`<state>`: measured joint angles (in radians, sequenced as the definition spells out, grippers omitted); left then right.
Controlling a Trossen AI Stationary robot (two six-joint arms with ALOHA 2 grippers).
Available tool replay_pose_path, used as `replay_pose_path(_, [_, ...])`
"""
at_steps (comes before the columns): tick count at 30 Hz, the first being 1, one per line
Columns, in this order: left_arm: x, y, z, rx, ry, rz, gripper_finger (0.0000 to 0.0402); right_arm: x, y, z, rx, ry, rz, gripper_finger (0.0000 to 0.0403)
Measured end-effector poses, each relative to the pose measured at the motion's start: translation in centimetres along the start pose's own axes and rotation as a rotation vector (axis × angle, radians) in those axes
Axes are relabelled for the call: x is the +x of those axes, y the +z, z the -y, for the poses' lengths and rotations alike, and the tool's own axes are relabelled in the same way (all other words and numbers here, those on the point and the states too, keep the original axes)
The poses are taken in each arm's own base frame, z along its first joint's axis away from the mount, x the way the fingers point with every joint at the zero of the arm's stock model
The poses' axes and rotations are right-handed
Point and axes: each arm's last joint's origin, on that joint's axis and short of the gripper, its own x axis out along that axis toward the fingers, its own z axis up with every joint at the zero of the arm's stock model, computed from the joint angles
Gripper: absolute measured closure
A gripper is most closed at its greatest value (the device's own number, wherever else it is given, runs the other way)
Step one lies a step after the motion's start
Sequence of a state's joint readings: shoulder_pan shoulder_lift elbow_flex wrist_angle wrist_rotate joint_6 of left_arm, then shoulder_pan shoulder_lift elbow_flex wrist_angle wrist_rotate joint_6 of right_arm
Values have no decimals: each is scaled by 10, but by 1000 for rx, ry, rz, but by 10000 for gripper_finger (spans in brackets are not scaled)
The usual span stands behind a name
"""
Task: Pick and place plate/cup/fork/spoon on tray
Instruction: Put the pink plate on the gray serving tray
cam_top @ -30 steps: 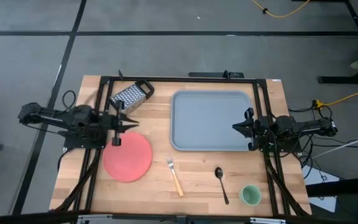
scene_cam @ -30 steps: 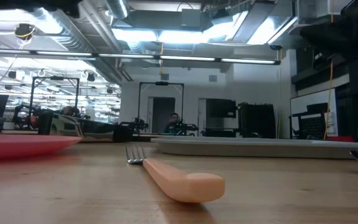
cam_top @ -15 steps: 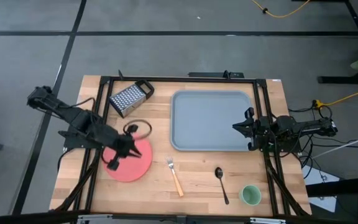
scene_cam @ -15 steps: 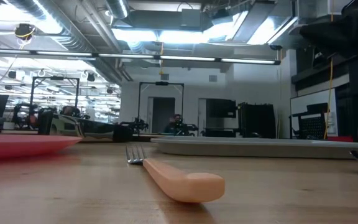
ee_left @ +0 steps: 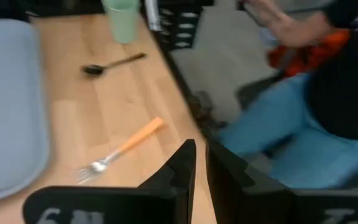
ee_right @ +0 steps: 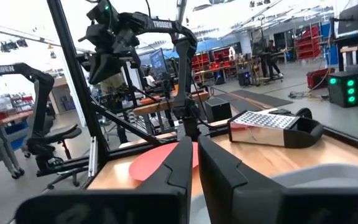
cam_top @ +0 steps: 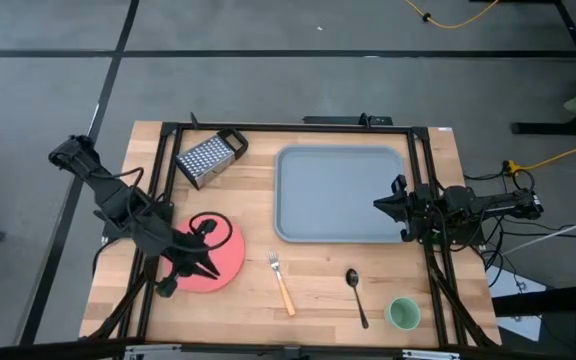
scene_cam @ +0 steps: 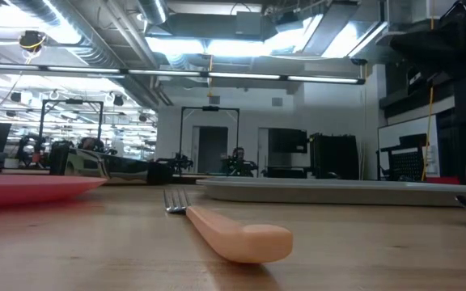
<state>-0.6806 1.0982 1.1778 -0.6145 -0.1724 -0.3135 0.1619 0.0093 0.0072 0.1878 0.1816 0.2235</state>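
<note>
The coral-red plate (cam_top: 230, 250) lies flat on the table at the near left; it also shows in the low view (scene_cam: 23, 187). My left gripper (cam_top: 212, 271) is shut and hangs over the plate's near part, clear of the table, pointing toward the table's right. The fork (cam_top: 281, 283), the dark spoon (cam_top: 356, 296) and the green cup (cam_top: 403, 313) lie along the near edge; they also show in the left wrist view: fork (ee_left: 123, 149), spoon (ee_left: 114, 63), cup (ee_left: 123, 18). The grey-blue tray (cam_top: 340, 193) lies at the far right. My right gripper (cam_top: 377, 204) is shut at the tray's right rim.
A metal box grater (cam_top: 211, 155) lies at the far left, beyond the plate. A dark frame rail runs along the table's far, left and right sides. A person in blue trousers (ee_left: 291, 137) sits past the table's near edge. Bare wood lies between the plate and the fork.
My left gripper has swung from beside the grater toward the table's near edge and now hangs over the plate's near part. It has turned from pointing right to slanting right and near. The plate and the other things have stayed put.
</note>
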Motion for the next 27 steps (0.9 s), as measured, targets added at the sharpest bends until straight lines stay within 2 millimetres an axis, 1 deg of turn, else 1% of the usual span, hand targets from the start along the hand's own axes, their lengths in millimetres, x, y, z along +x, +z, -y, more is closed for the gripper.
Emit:
replay_pose_path(2, [0, -2, 2, 1, 93, 17, 361, 0, 0, 0, 9, 0, 0, 371])
replay_pose_path(4, [1, -6, 2, -11, 160, -1, 347, 0, 0, 0, 9, 0, 0, 371])
replay_pose_path(9, [9, -23, 4, -102, 249, -131, 304, 0, 0, 0, 10, 0, 0, 371])
replay_pose_path(12, [15, -35, 7, -173, 310, -219, 289, 0, 0, 0, 11, 0, -1, 371])
replay_pose_path(15, [26, -47, 16, -216, 325, -320, 287, 0, 0, 0, 10, -1, -4, 371])
replay_pose_path(20, [49, -64, 33, -177, 289, -460, 286, 0, -2, 0, 22, -4, -23, 371])
replay_pose_path(22, [57, -68, 38, -190, 291, -473, 286, 0, -4, 1, 51, -11, -45, 371])
replay_pose_path(27, [81, -74, 50, -316, 297, -444, 288, -1, -10, 2, 125, -30, -104, 371])
